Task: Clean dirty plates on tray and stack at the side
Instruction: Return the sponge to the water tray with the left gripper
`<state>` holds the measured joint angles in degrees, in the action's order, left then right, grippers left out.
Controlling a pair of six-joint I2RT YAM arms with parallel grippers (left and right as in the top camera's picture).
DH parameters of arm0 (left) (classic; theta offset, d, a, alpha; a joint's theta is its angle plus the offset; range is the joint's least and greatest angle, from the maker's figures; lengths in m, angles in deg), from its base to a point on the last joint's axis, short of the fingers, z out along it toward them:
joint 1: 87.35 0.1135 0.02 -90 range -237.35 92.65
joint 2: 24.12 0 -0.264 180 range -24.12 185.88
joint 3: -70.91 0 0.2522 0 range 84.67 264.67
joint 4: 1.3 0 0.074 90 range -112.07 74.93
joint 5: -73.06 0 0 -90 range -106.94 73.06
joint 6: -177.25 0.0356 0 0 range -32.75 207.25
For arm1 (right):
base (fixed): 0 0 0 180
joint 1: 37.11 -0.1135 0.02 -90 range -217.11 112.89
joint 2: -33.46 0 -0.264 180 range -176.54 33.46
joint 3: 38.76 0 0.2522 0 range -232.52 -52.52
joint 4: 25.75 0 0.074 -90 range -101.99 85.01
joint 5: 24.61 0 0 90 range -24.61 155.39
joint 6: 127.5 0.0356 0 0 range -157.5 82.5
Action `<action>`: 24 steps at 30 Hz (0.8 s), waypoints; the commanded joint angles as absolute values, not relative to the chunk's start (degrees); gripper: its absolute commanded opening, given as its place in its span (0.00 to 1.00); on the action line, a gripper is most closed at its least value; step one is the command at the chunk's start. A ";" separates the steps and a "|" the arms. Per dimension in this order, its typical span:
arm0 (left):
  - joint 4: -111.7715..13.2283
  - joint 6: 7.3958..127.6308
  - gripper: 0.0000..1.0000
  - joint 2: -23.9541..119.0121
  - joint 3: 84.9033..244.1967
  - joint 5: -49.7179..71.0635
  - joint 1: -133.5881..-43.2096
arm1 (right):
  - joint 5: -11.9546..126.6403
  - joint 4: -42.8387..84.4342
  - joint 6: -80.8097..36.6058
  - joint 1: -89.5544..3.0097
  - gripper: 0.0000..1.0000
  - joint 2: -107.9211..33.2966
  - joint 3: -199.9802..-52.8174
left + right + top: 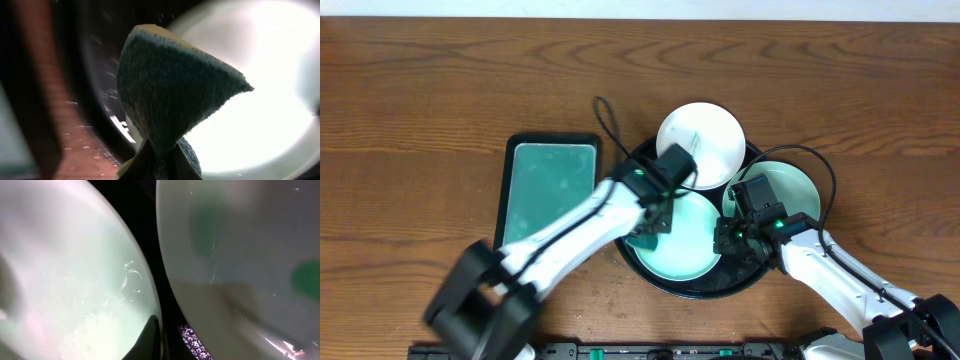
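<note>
Overhead, we find the left claw [655,222] clamped on a teal sponge [175,90] above the black tray's [690,290] front mint plate [690,252]; our right claw [732,240] pinched together beside it.

Left arm [570,230]: enters from the lower left of the overhead view and runs diagonally up and right. It is blurred near its base, and the wrist is bent downward.
Left end effector [655,222]: jaws pinched tight on a dark sponge [175,90], which fans out beyond the fingertips [145,162].
Right arm [830,265]: enters from the lower right, angled up and left, wrist tipped down.
Right end effector [732,240]: jaws closed. Two dark fingertips show at the bottom edge of its wrist view.
</note>
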<state>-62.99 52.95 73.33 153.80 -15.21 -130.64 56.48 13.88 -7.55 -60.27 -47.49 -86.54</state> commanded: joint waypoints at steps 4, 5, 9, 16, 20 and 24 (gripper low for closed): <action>-65.06 57.14 0.07 58.95 153.49 -19.07 -121.65 | 59.36 14.80 -7.94 -60.16 0.01 -47.84 -86.43; -65.74 57.75 0.07 57.94 153.47 -21.28 -119.97 | 59.36 14.80 -7.94 -60.16 0.01 -47.84 -86.43; -67.97 60.81 0.07 57.44 153.01 -28.15 -111.71 | 59.58 14.54 -7.94 -60.13 0.01 -47.84 -86.43; -64.12 64.75 0.07 66.27 148.75 -20.78 -100.28 | 59.61 13.95 -7.94 -60.13 0.01 -47.84 -86.43; -62.86 66.65 0.13 72.92 148.31 -14.00 -97.52 | 61.03 13.64 -7.94 -60.13 0.01 -47.84 -86.43; -63.42 66.67 0.31 73.00 148.40 -13.28 -97.02 | 61.48 12.94 -7.94 -60.13 0.01 -47.81 -86.43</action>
